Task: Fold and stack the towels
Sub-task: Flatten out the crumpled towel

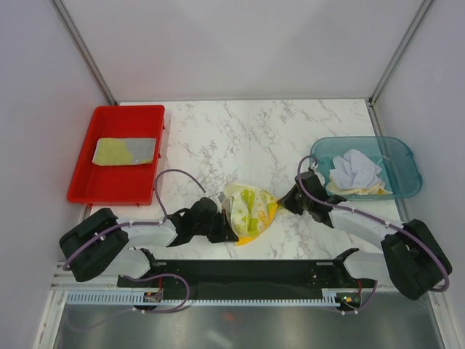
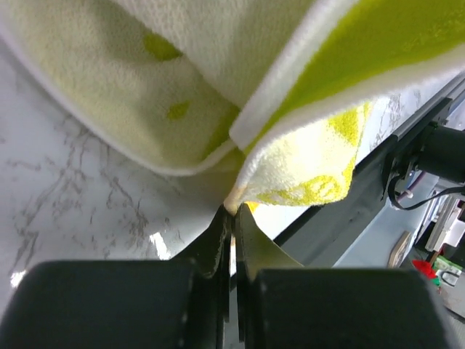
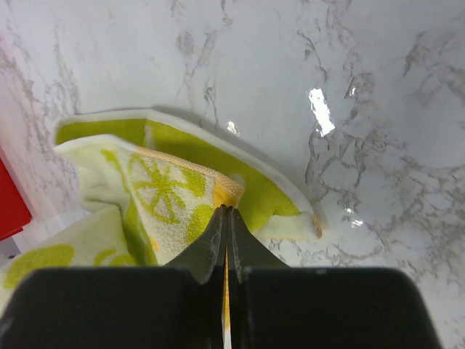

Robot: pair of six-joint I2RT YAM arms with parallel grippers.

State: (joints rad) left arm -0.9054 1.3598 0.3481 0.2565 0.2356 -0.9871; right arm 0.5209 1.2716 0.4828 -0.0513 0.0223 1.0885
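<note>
Our left gripper (image 2: pixel 232 218) is clamped on a corner of the yellow towel (image 2: pixel 305 174), its tips pinching a thin bit of the hem. Our right gripper (image 3: pixel 227 218) is pinched just as tight on another corner, the one with an orange edge. Between the two, the towel sags in loose folds near the middle of the near edge of the tabletop (image 1: pixel 218 131). We cannot tell how much of it rests on the marble.

We judge this cloth to be light and limp. It has no stiffness of its own, so it will droop and double over wherever it is not held. The looped terry pile should give good grip and is unlikely to slip or tear. The stitched corners and hems are the firmest places to hold, and pulling two corners apart should draw the edge between them straight for a fold. It is printed with green citrus shapes on pale yellow and has a white border.

The tabletop is smooth, glossy marble-look laminate. At its left edge a red hard-plastic tray (image 1: pixel 80 182) holds a folded towel (image 1: pixel 125 150), flat and rectangular. At its right edge a translucent teal bin (image 1: pixel 396 149) holds crumpled towels (image 1: pixel 356 171), white and cream.
</note>
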